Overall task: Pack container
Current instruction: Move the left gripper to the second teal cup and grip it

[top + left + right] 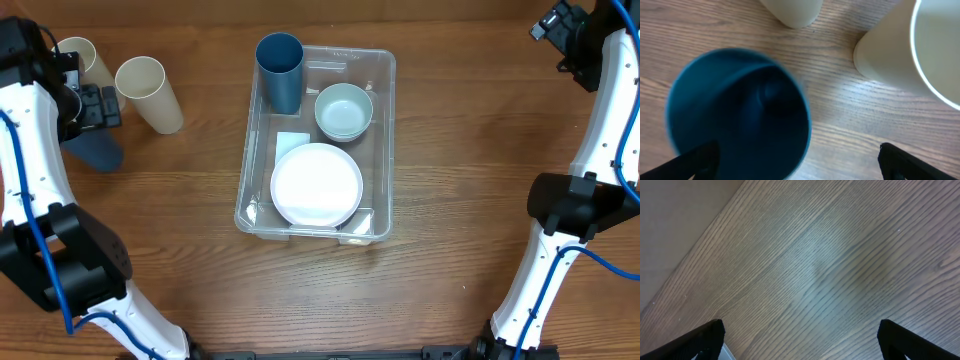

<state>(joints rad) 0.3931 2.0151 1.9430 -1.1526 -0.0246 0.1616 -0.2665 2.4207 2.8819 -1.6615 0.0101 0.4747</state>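
Observation:
The clear plastic container (pixel 385 130) stands mid-table. Inside it are a dark blue cup (pixel 280 70) at the far left corner, a pale green bowl (pixel 343 110) and a white plate (pixel 316 184). A second dark blue cup (pixel 100 152) stands on the table at the far left. My left gripper (pixel 97 106) hovers over it, open. In the left wrist view the gripper (pixel 799 150) is open and the cup's mouth (pixel 737 115) sits by the left finger. My right gripper (pixel 556 26) is open and empty at the far right; the right wrist view (pixel 801 325) shows only table below it.
Two cream cups (pixel 150 93) (pixel 82 55) stand beside the blue cup at the far left. They also show in the left wrist view (pixel 922 50) (pixel 795 10). The wooden table (pixel 470 150) runs to the right of the container.

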